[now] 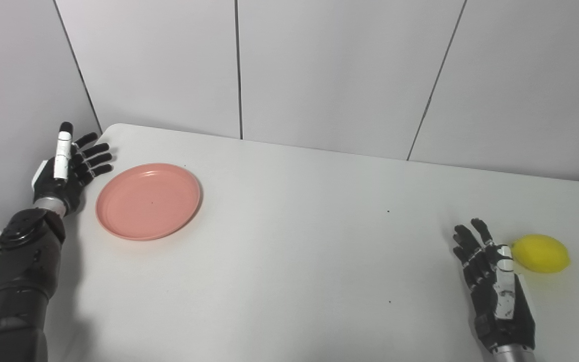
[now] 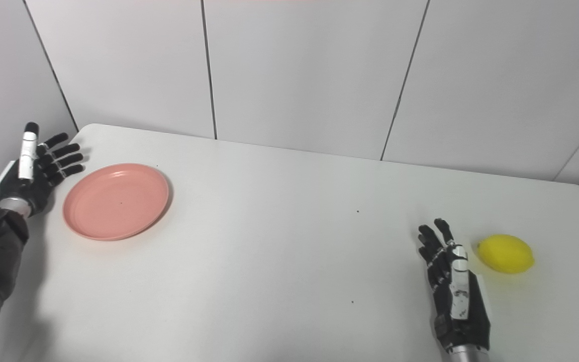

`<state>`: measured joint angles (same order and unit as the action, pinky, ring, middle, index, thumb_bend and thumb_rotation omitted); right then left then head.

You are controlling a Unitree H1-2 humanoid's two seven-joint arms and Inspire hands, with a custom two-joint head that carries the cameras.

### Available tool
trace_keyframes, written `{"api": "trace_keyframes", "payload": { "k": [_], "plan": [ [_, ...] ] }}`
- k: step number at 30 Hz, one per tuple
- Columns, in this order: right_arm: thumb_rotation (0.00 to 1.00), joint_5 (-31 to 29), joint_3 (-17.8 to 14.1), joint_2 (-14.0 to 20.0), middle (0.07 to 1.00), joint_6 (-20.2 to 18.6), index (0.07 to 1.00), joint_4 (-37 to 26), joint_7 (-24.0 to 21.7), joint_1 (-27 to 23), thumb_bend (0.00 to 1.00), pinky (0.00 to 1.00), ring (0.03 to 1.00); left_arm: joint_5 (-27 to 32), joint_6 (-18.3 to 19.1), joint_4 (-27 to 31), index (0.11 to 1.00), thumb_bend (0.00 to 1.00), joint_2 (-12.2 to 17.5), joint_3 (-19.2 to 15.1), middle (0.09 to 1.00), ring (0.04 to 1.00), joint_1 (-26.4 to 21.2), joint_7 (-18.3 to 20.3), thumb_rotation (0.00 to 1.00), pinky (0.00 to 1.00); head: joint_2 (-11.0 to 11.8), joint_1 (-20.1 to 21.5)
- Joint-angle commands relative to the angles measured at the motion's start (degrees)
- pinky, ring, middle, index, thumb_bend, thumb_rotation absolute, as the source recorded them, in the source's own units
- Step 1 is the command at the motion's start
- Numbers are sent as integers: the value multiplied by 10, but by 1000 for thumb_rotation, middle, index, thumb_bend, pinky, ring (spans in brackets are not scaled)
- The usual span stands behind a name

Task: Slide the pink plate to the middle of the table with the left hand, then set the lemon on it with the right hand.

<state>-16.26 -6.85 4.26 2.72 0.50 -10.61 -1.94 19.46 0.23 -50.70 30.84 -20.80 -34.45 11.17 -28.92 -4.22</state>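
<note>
Left eye view: round pink plastic plate [image 1: 148,200] parked far left on the white surface [image 1: 294,241], left hand [image 1: 66,168] splayed beside it, nothing held; right eye view: yellow lemon [image 2: 506,253] seen just beside the right hand [image 2: 453,286], spread wide, nothing gripped.

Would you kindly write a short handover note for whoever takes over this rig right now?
Left hand: open, holding nothing, just left of the pink plate, not clearly touching it.
Right hand: open, holding nothing, just left of the lemon, with a small gap showing in the right eye view.
Plate: at the table's far-left corner, empty.
Lemon: on the table near the right edge.
Done: nothing yet.
Left: slide the plate to the middle with the left hand, then place the lemon on it with the right.
</note>
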Motion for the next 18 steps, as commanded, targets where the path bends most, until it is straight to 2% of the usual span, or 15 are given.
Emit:
{"api": "trace_keyframes", "payload": {
  "k": [1,2,6,10,18],
  "plan": [
    [992,-7,10,-16,882,2,927,32,-4,30,739,965,935,-1,-13,16,798,835,12,-1,757,761,-13,1,939,758,-1,-1],
    [995,-6,10,-15,883,2,925,32,-4,30,738,966,936,-1,-11,20,800,819,10,-1,759,766,-10,-1,946,764,-1,0],
    [987,-7,10,-15,879,1,927,35,-5,28,748,968,935,-2,-41,-4,779,775,7,2,749,760,-5,10,982,770,-1,0],
    [989,-7,11,-15,877,3,926,35,-7,29,744,969,932,-3,-83,-59,762,815,13,7,753,771,-11,30,974,770,-1,2],
    [992,-8,13,-17,877,-6,922,28,-3,29,740,966,932,3,-91,-58,782,868,6,4,754,764,-5,22,945,751,-2,5]
  ]
}}
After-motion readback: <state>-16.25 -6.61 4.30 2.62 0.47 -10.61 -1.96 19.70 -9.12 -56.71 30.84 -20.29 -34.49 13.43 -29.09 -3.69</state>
